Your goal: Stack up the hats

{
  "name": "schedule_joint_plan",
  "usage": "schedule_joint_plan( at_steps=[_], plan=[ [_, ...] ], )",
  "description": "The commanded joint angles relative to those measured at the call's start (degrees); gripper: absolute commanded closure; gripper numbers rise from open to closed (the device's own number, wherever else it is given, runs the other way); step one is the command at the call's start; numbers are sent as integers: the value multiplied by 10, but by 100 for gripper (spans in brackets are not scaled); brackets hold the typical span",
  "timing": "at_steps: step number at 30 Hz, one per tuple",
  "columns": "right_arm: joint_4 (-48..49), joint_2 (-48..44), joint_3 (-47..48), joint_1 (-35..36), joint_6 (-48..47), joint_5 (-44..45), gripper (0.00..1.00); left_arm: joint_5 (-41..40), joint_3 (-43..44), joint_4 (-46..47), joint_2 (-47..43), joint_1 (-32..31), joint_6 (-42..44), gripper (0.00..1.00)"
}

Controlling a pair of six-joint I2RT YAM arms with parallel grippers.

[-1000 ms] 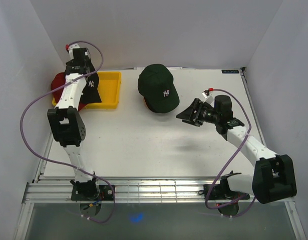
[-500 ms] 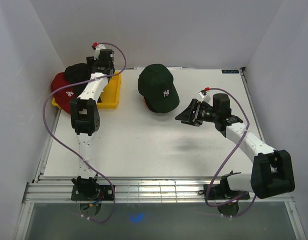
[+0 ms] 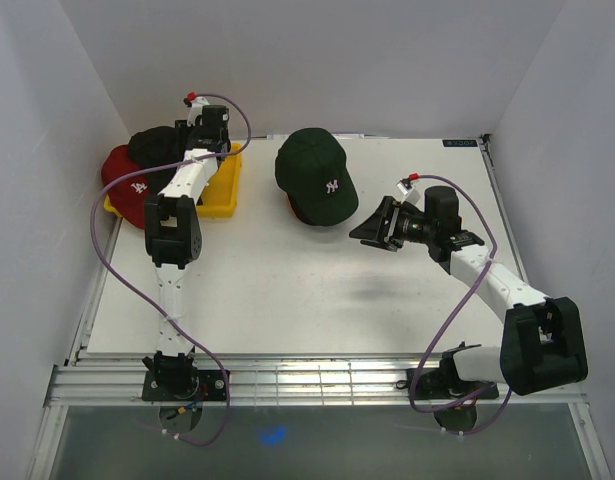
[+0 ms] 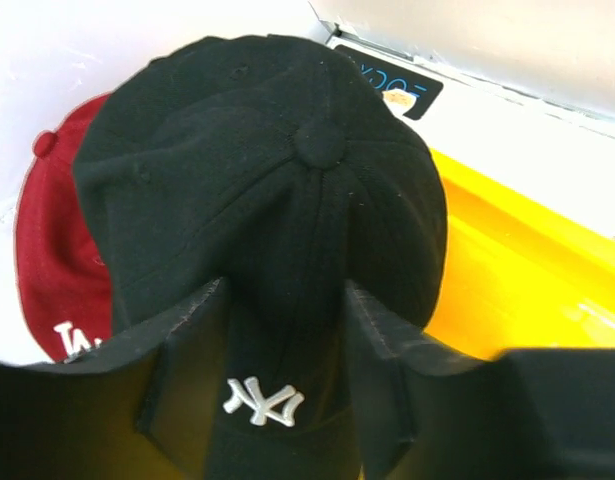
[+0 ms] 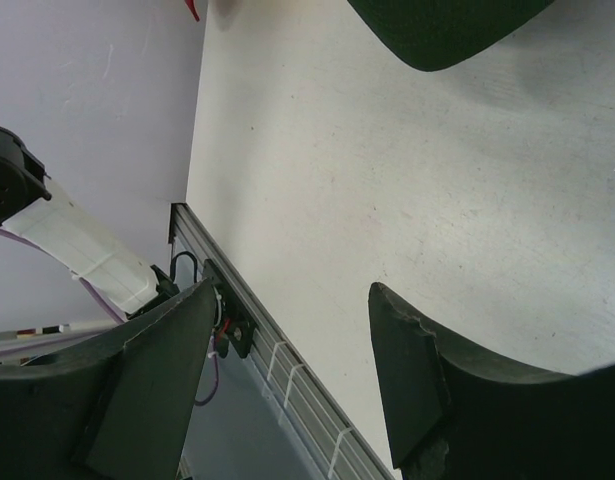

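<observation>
A black hat [image 4: 267,180] with a white logo lies partly over a red hat [image 4: 52,250] at the far left. In the top view the black hat [image 3: 150,146] sits above the red hat [image 3: 125,182], at the left end of the yellow tray. My left gripper [image 4: 285,335] is closing on the black hat's front, one finger on each side of the logo; it shows in the top view [image 3: 179,148]. A dark green hat [image 3: 312,172] sits at the table's far middle on something red. My right gripper [image 3: 368,231] is open and empty, just right of its brim [image 5: 437,30].
The yellow tray [image 3: 215,195] stands at the far left, its floor bright in the left wrist view [image 4: 517,280]. White walls close in the left, back and right. The table's near rail [image 5: 277,350] shows between my right fingers.
My left arm has come down and turned over the left end of the tray, closing on the black hat. My right gripper has crept slightly left.
</observation>
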Motion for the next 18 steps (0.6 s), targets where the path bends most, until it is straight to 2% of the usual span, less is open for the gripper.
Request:
schedule_joint_plan(
  at_steps=[1, 3, 5, 6, 13, 18],
  plan=[
    [34, -2, -3, -2, 4, -6, 31, -18, 7, 8, -42, 3, 4, 50],
    [34, -2, -4, -2, 4, -8, 31, -12, 11, 7, -45, 3, 4, 69],
    [35, -2, -6, -2, 4, -6, 31, -9, 14, 5, -52, 3, 2, 93],
    [36, -2, -7, -2, 5, -5, 31, -7, 15, 5, -56, 2, 1, 100],
    [35, -7, -2, -2, 2, 6, 31, 19, 42, -7, -103, 1, -3, 100],
    [31, -10, 2, -2, 3, 11, 31, 37, 70, -43, -134, -7, -42, 100]
  ],
)
